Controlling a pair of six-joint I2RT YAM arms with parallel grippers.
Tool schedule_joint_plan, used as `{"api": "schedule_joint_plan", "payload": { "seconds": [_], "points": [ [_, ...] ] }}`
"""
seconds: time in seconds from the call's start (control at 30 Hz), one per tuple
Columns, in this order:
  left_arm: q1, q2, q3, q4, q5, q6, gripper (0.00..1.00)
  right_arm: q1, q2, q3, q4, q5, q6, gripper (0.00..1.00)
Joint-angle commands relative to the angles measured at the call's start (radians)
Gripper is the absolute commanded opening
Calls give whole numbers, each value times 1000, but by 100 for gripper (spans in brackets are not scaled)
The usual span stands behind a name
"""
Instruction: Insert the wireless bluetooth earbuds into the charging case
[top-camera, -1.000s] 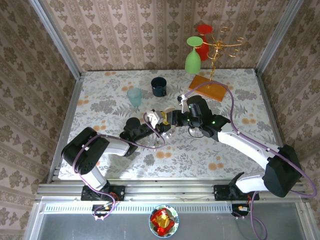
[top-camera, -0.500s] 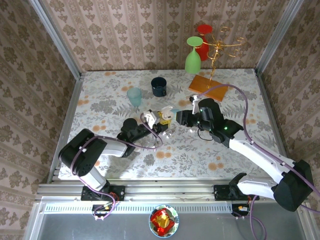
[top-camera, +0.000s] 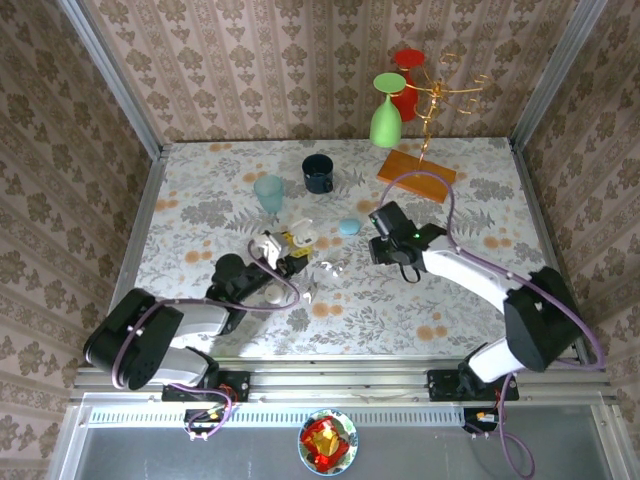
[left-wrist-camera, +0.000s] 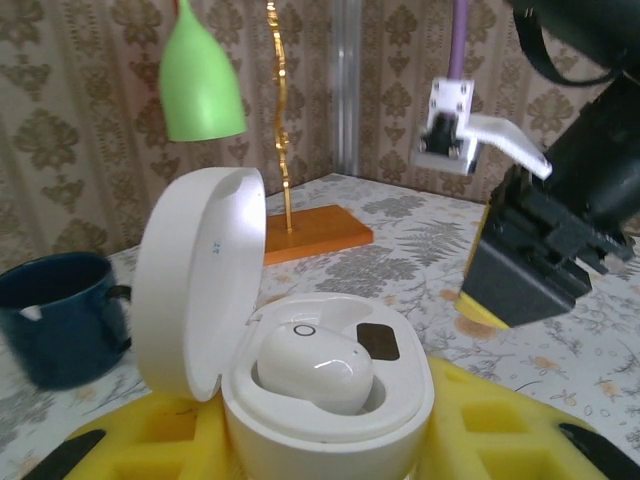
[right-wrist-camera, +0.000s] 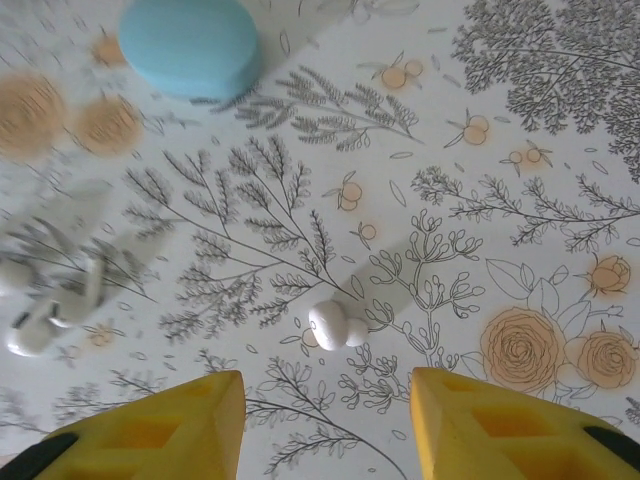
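My left gripper (left-wrist-camera: 330, 445) is shut on the white charging case (left-wrist-camera: 335, 425), which sits between its yellow pads (left-wrist-camera: 480, 425). The case lid (left-wrist-camera: 195, 285) stands open, and one glossy white earbud (left-wrist-camera: 315, 365) lies in its well. From above, the case (top-camera: 298, 235) is left of centre at the left gripper (top-camera: 288, 247). My right gripper (right-wrist-camera: 325, 430) is open over the table, and another earbud (right-wrist-camera: 336, 325) lies loose on the cloth just ahead of its fingertips. In the top view the right gripper (top-camera: 373, 246) is right of the case, and small white pieces (top-camera: 335, 267) lie between the two.
A light blue oval case (right-wrist-camera: 190, 45) lies beyond the loose earbud and also shows from above (top-camera: 348, 227). Blurred white pieces (right-wrist-camera: 45, 310) lie to its left. A teal cup (top-camera: 268, 193), a dark mug (top-camera: 318, 173) and a glass rack on an orange base (top-camera: 415, 175) stand at the back.
The right gripper has pulled away from the case to the right and opened wider. The left arm has drawn the case back to the left.
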Motion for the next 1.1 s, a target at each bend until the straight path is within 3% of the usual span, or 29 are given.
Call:
{"api": "schedule_joint_plan", "payload": {
  "seconds": [0.0,0.4,0.77,1.07],
  "points": [
    [36,-66,-37,25,-12,-41,25,42,90,74,-105,132,-84,49],
    [97,-187,-103,17,-7,-107,25,142,422,287,-274,433,-170,48],
    [104,-294,-112,-132,-19,-59,26,147,506,299,-318,449,-144,42],
    [107,-277,-100,-125,-4,-62,26,148,542,298,-290,464,-143,38]
  ]
}}
